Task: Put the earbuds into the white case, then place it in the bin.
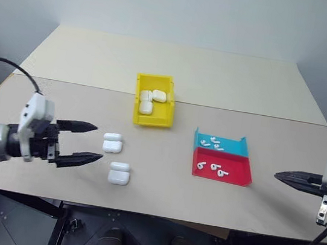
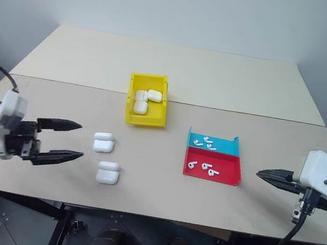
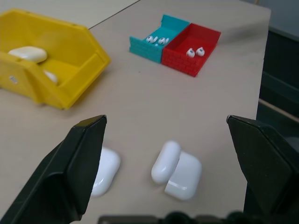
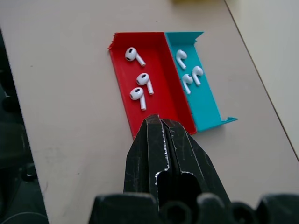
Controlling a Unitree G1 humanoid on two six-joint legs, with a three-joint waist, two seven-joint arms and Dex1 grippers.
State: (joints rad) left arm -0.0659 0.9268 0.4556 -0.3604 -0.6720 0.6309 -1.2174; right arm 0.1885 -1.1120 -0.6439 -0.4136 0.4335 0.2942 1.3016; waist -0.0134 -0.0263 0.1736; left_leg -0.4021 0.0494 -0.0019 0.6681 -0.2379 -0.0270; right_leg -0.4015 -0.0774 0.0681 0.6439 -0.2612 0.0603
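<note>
Left claw [image 1: 87, 143] spread wide, empty, low over the desk [image 1: 161, 183], pointing at two open white cases [image 1: 112, 143] just beside it. Right claw [image 2: 266, 173] clenched on nothing, at the desk's right edge. Between them, teal-and-red tray [image 1: 221, 165] with six earbuds [image 4: 142, 81], three per half. Yellow bin [image 1: 152, 99] behind, holding three cases.

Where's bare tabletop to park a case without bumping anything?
Bare table lies between the two open cases and the red-and-teal tray. The far half behind the yellow bin is also bare. The bin already holds cases, and both tray compartments hold earbuds.
</note>
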